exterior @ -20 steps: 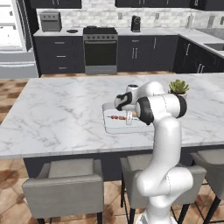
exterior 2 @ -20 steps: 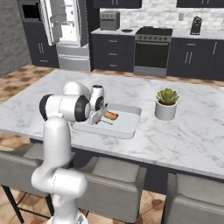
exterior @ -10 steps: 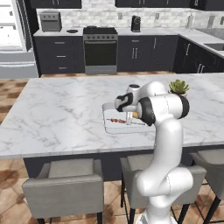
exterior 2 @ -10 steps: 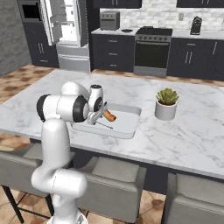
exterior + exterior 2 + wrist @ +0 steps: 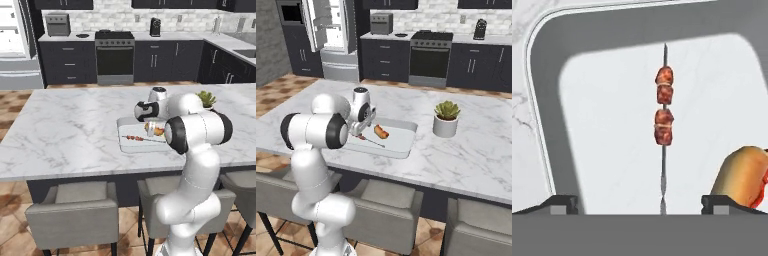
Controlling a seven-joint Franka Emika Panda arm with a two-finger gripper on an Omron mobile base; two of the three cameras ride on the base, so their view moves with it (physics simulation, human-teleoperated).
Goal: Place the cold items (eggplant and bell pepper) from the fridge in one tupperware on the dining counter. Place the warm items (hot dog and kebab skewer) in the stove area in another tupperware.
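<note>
Fingers (image 5: 562, 204) wide apart; kebab skewer (image 5: 663, 120) lies btwn them, hot dog (image 5: 741, 175) by one tip.

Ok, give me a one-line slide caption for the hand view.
Open gripper above the tupperware, kebab skewer lying beside the hot dog.
</note>
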